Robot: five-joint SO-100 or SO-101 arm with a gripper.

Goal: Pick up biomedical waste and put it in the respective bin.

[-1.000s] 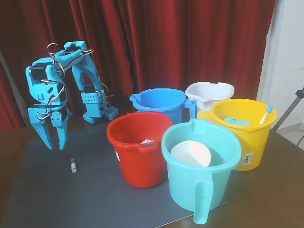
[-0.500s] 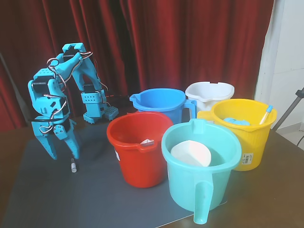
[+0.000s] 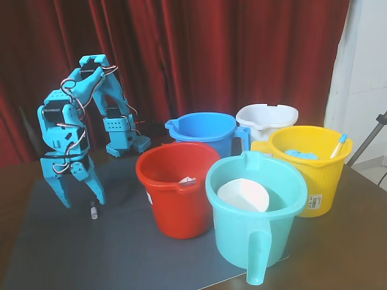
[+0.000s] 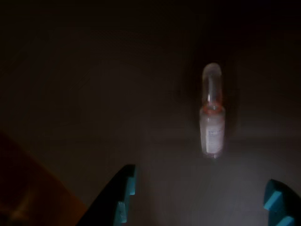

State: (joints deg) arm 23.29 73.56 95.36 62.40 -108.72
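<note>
The biomedical waste is a tiny clear vial with a whitish end, lying on the dark mat at the left. My blue gripper hangs open just above the mat, its fingertips spread on either side slightly behind the vial. In the wrist view the vial lies lengthwise ahead of the gripper, nearer the right finger. Nothing is held. The bins stand to the right: red, teal, blue, white and yellow.
The arm's base stands behind the mat before a red curtain. The teal bucket holds a white bowl-like piece. A blue-tipped stick leans in the yellow bucket. The red bucket is the closest obstacle right of the vial.
The gripper has come down toward the mat, shifted right toward the vial, and its fingers have spread wider. The vial has not moved.
</note>
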